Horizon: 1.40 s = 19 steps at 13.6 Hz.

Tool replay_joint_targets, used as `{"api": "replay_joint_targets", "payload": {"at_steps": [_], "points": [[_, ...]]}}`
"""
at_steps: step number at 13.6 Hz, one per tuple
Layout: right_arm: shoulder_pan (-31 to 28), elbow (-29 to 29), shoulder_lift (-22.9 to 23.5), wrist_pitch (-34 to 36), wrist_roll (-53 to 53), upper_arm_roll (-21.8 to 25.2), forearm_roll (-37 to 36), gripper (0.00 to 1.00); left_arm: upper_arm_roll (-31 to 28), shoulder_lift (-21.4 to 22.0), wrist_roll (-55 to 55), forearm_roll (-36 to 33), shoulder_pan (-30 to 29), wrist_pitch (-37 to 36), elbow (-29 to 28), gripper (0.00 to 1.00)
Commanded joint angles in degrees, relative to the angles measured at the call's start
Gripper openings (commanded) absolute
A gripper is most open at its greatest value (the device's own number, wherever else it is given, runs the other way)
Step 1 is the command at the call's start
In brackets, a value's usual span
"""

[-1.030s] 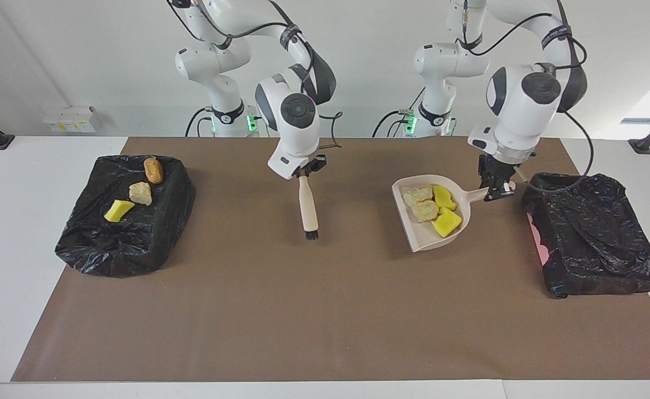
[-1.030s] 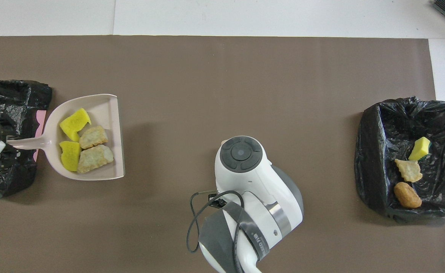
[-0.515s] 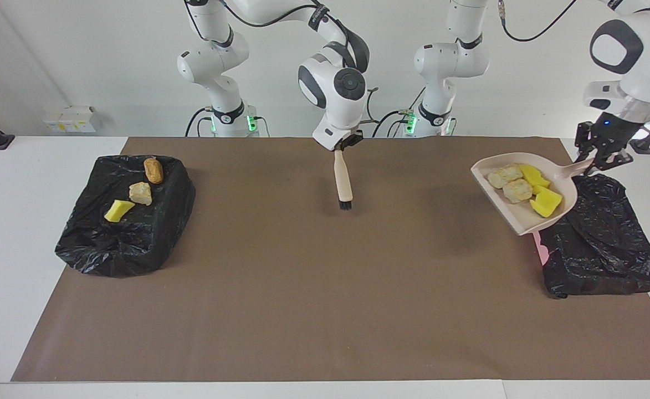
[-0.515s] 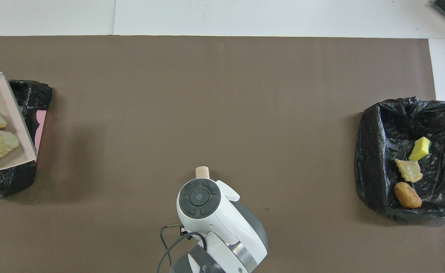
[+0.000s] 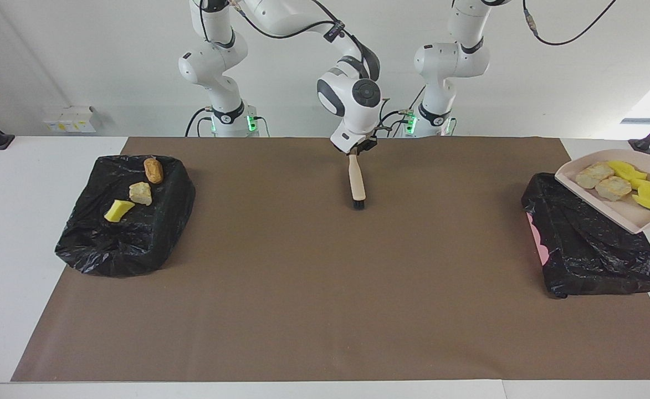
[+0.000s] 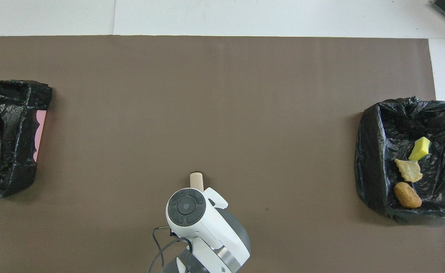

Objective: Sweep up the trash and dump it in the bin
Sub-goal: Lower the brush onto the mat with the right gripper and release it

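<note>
Beige plastic dustpan (image 5: 629, 213) with yellow sponge and tan lump trash (image 5: 621, 183) raised over black-bagged bin (image 5: 590, 249), left claw out of frame, right claw (image 5: 362, 151) gripping wooden brush (image 5: 356, 183) over tabletop (image 5: 325, 288).

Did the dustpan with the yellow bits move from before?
Yes. The dustpan has risen off the brown mat and gone toward the left arm's end; it is now over the black bin there.
</note>
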<state>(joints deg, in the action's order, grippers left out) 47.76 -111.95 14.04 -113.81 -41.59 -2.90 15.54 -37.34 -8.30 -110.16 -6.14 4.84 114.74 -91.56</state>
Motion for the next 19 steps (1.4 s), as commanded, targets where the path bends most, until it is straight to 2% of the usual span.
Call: {"api": "replay_joint_targets", "payload": {"at_steps": [1,2,4,5,8,10,14,16,19], "points": [[-0.73,3.04,-0.85,1.57,-0.77,0.17,1.08,1.00,-0.36,-4.35,-5.06,-6.93,-2.27,6.52,2.26,0.00],[-0.82,4.01,-1.12,2.18,-0.77,0.35,0.64,1.00,-0.36,-4.62,-4.98,-8.26,-2.37,7.25,2.00,0.00],[-2.13,6.12,-1.73,2.45,-0.34,0.61,0.46,1.00,-0.10,-4.89,-4.28,-16.93,-1.42,7.52,1.74,0.00],[-2.92,7.61,-1.82,3.24,-0.16,0.61,0.37,1.00,-0.18,-4.80,-3.23,-18.89,-0.10,6.82,1.65,0.00],[-7.75,15.07,-1.91,12.09,2.37,0.70,0.28,1.00,-0.01,-4.45,-0.78,-25.40,1.92,6.21,0.51,0.00],[-10.48,19.55,-1.91,18.76,7.29,0.87,-0.42,1.00,-0.01,-4.45,6.23,-29.34,3.33,3.75,0.42,0.00],[-14.44,26.16,-1.91,28.01,14.42,0.87,-7.70,1.00,1.12,-4.19,13.73,-38.67,5.97,-0.12,0.86,0.00],[-16.98,27.22,-3.74,28.29,16.70,0.88,-9.99,1.00,2.36,-4.01,16.28,-42.01,6.06,-2.75,0.77,0.00],[-24.53,27.22,-5.95,28.47,27.49,0.96,-11.05,1.00,5.43,-2.87,20.93,-47.28,6.06,-6.09,0.24,0.00]]}}
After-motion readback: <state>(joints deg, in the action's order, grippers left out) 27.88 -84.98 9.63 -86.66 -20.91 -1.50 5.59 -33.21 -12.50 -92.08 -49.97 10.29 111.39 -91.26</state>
